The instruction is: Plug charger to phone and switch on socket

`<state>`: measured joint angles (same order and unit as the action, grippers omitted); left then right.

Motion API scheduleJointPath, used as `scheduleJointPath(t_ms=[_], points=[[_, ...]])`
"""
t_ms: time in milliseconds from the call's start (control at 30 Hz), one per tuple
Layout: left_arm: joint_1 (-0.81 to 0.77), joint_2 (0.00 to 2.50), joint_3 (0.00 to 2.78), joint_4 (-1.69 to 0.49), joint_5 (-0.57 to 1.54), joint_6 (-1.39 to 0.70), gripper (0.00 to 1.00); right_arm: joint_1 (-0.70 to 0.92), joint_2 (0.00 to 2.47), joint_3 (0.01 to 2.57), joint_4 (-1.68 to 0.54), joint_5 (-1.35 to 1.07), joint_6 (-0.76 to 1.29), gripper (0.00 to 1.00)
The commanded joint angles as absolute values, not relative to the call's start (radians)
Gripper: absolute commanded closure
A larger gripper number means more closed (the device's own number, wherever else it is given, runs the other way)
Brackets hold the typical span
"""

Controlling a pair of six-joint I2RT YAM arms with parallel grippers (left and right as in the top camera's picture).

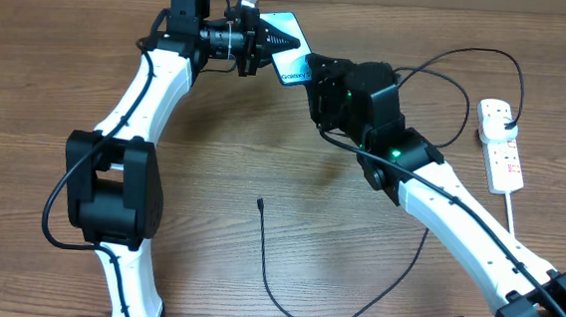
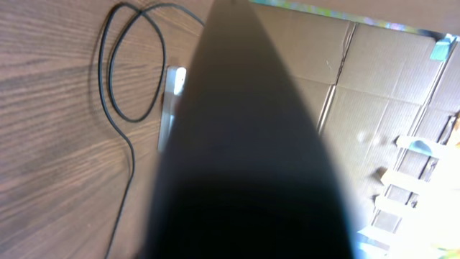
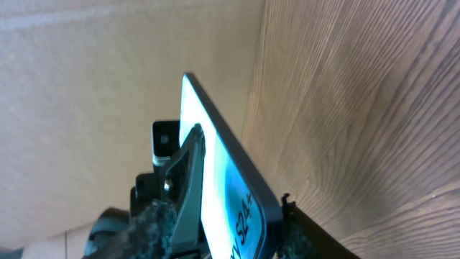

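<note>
Two grippers are being set against one phone (image 1: 288, 22) at the far side of the bench (image 1: 213, 154). The left gripper (image 1: 271, 40) is being clenched on the phone's upper end, with a dark finger pressed flat on the glossy blue-teal screen. In this way the slim, black-edged slab is being presented tilted on edge, probably so that its port is being left reachable. The right gripper (image 1: 315, 73) is being held at the lower end; whether it is grasping or released cannot be told. The charger (image 1: 264, 257), a thin, limp black cable, is being left lying in a loose curve on the wood-grain bench, with its small tip (image 1: 261, 202) well apart from the phone and unheld. Its plug (image 1: 507, 118) appears to be sitting in the socket (image 1: 500, 154), a long white plastic strip with small reddish switches, near the right edge.
</note>
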<state>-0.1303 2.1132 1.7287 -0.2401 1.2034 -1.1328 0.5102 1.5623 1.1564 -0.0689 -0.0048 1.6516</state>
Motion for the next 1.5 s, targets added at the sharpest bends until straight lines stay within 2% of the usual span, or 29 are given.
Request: scheduleJointPath(t_ms=[0,433,633,1033,1167,1467], points=[[-0.123,2.113,1.742,-0.235,1.250,-1.069,0.96,0.483,1.532,1.180,-0.079,-0.001,1.530,0.46],[-0.124,2.113,1.742,-0.235,1.232,-1.032,0.96,0.425,1.532,1.180,-0.164,-0.001,1.492,0.43],[-0.121,2.113,1.742,-0.235,1.231,-1.007,0.96,0.425,1.532,1.180,-0.234,0.000,1.351,0.38],[-0.104,2.113,1.742,-0.239,1.258,-0.900,0.96,0.423,1.532,1.180,-0.310,-0.011,1.037,0.36],[-0.103,2.113,1.742,-0.239,1.257,-0.901,0.96,0.423,1.532,1.180,-0.327,-0.050,0.950,0.32],[-0.103,2.113,1.742,-0.239,1.254,-0.901,0.96,0.423,1.532,1.180,-0.502,-0.055,0.864,0.28]])
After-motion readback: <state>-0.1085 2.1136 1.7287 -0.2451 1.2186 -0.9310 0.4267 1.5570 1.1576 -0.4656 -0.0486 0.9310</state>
